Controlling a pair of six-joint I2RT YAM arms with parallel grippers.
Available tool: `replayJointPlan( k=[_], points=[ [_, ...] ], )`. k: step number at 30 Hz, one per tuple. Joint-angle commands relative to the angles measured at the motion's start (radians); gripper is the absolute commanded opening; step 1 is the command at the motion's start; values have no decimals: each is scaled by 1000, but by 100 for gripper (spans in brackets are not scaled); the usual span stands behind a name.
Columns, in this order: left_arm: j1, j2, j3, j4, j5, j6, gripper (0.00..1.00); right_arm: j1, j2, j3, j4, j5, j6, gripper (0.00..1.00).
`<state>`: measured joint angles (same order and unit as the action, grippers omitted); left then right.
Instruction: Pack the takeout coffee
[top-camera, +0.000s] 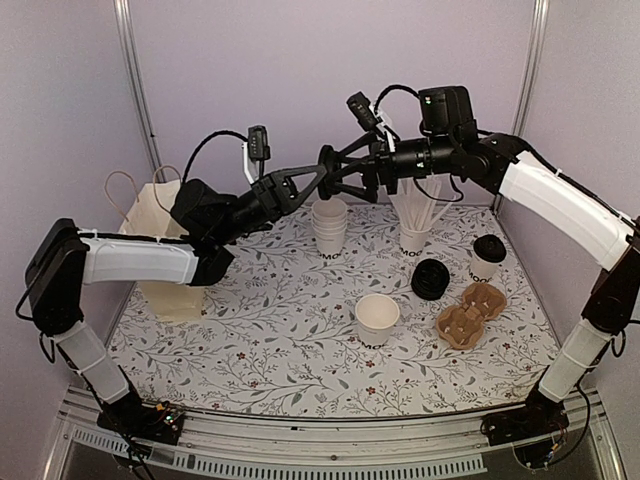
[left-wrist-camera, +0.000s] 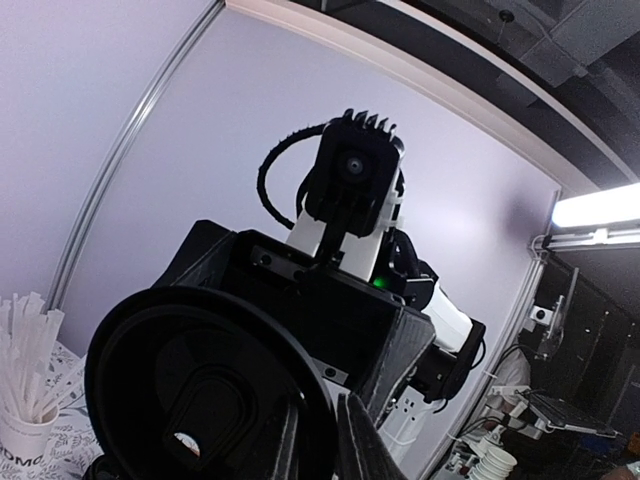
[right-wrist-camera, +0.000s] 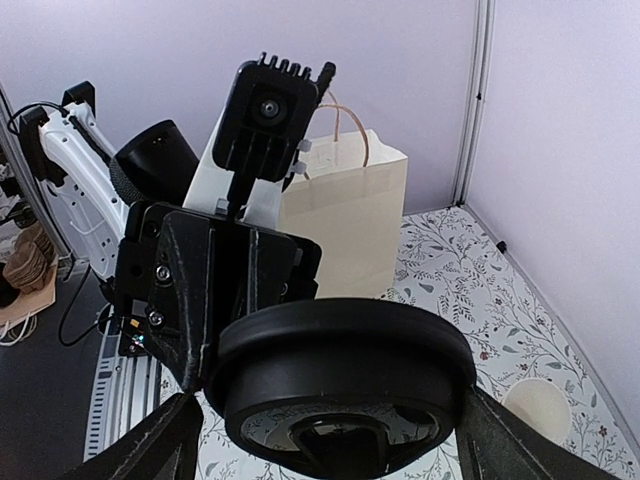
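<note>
While my left gripper (top-camera: 322, 178) clamps the round black plastic lid (right-wrist-camera: 345, 370) high above the far middle, my right gripper (top-camera: 338, 178) stands spread wide around it; an unlidded white paper cup (top-camera: 377, 318) sits nearer.

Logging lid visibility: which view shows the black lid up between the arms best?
Right wrist: the black lid spans the lower frame, its rim seen full width. Left wrist shows its round face close up, cropped below. Top external shows it edge-on where the left tool and right tool meet.
</note>
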<state>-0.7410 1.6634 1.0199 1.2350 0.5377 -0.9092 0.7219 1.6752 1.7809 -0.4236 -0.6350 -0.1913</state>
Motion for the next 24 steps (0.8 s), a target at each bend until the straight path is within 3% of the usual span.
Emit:
replayJointPlan(
  k=[1, 12, 16, 18, 20, 24],
  points=[
    [3, 11, 2, 52, 8, -19, 15, 7, 26, 28, 15, -29, 19, 86],
    [3, 10, -1, 38, 7, -13, 19, 8, 21, 2, 14, -9, 11, 69],
    [5, -5, -21, -5, -23, -11, 36, 8, 22, -8, 5, 23, 2, 67],
    [13, -41, -45, -88, -58, -2, 49, 5, 12, -24, -16, 48, -29, 67],
    [21, -102, -90, -174, -88, 56, 96, -8, -9, -54, -42, 61, -89, 67],
    [22, -247, -146, -442, -224, 238, 100, -28, -42, -90, -163, 119, -243, 66]
  ],
)
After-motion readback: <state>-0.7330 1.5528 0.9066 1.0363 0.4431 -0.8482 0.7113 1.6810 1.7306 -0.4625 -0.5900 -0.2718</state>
